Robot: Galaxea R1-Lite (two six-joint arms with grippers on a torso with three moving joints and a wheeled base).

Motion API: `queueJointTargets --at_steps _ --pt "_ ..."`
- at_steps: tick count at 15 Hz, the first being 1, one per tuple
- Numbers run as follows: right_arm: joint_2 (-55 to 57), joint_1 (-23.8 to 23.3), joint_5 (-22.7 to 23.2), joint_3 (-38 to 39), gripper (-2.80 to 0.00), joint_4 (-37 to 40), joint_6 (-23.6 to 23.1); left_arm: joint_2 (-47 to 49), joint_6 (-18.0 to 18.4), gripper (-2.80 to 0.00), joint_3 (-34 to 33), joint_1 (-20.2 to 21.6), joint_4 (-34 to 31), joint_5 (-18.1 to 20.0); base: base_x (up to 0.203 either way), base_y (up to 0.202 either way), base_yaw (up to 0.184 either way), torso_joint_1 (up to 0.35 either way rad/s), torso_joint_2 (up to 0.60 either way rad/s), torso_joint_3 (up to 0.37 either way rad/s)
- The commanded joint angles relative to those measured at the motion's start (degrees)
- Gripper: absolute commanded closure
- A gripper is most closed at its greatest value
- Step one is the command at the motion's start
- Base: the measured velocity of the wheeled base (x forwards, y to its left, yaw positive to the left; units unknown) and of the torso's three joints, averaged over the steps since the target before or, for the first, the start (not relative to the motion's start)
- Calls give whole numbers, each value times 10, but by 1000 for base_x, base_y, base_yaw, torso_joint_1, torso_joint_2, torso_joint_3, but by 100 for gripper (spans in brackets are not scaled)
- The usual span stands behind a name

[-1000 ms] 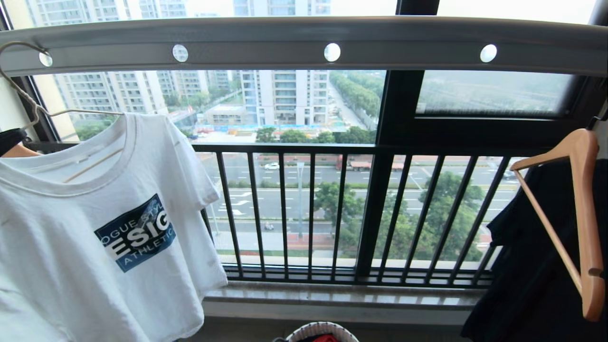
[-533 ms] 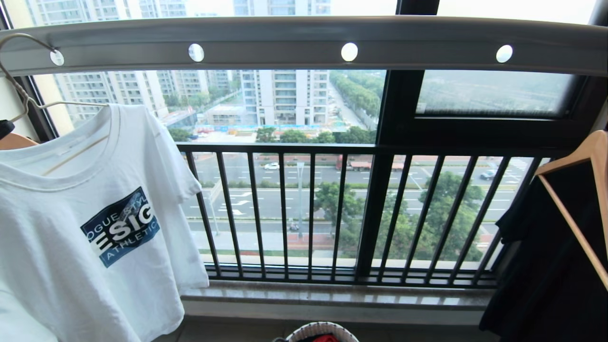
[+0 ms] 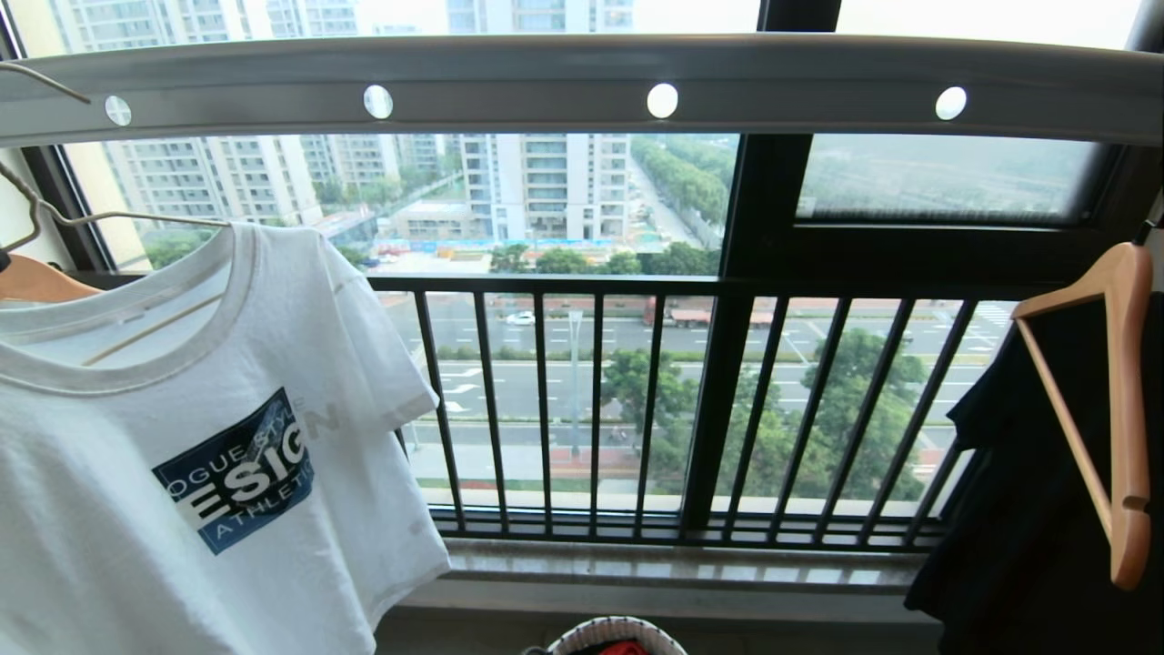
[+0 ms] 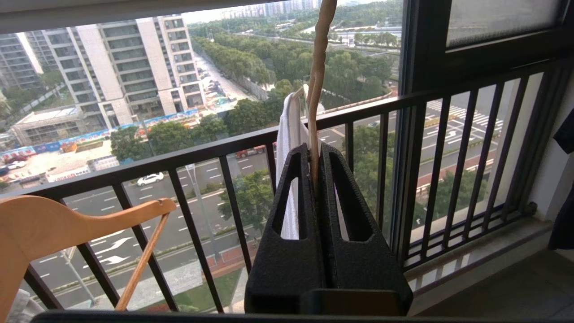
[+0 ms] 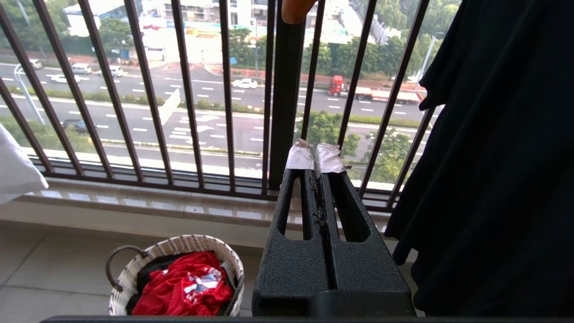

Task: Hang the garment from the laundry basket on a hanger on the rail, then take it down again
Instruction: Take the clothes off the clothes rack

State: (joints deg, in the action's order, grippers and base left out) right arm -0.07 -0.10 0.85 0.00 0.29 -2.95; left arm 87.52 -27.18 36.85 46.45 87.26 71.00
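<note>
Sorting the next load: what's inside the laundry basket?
The laundry basket holds a red cloth on top and something dark beside it; whatever lies beneath is covered.

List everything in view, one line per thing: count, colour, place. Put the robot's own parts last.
T-shirt: one, white with dark blue chest print, hanging at the left on the wire hanger.
Wire hanger: one, cream-white, far left under the rail, its neck clamped in the left gripper.
Rail: one, grey-white with round holes, across the top.
Wooden hangers: two, light wood, one at far left, one at right.
Dark garment: one, black, hanging at the right.
Laundry basket: one, white woven, on the floor below the window.
Red cloth: one, in the basket.
Window railing: black bars, behind everything.
Left gripper: black, shut on the wire hanger.
Right gripper: black, shut, empty, above the basket.
</note>
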Motion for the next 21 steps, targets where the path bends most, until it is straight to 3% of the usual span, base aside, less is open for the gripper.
queueJointTargets --at_steps 1,3,6,8,10,14,21 --pt "1 0 0 0 0 0 0 -16 -32 0 -1 19 4 59 0 0 0 0 0 0" --pt "1 0 0 0 0 0 0 -44 -92 0 -1 20 4 77 0 0 0 0 0 0" --pt "1 0 0 0 0 1 0 -92 -171 0 -5 20 4 154 0 0 0 0 0 0" --pt "1 0 0 0 0 0 0 -117 -193 0 -14 7 4 166 0 0 0 0 0 0" --pt "1 0 0 0 0 0 0 -137 -222 0 -22 -30 4 167 0 0 0 0 0 0" --pt "1 0 0 0 0 0 0 -169 -352 0 -19 -119 4 167 0 0 0 0 0 0" --pt "1 0 0 0 0 0 0 -145 -394 0 -29 -226 4 167 0 0 0 0 0 0"
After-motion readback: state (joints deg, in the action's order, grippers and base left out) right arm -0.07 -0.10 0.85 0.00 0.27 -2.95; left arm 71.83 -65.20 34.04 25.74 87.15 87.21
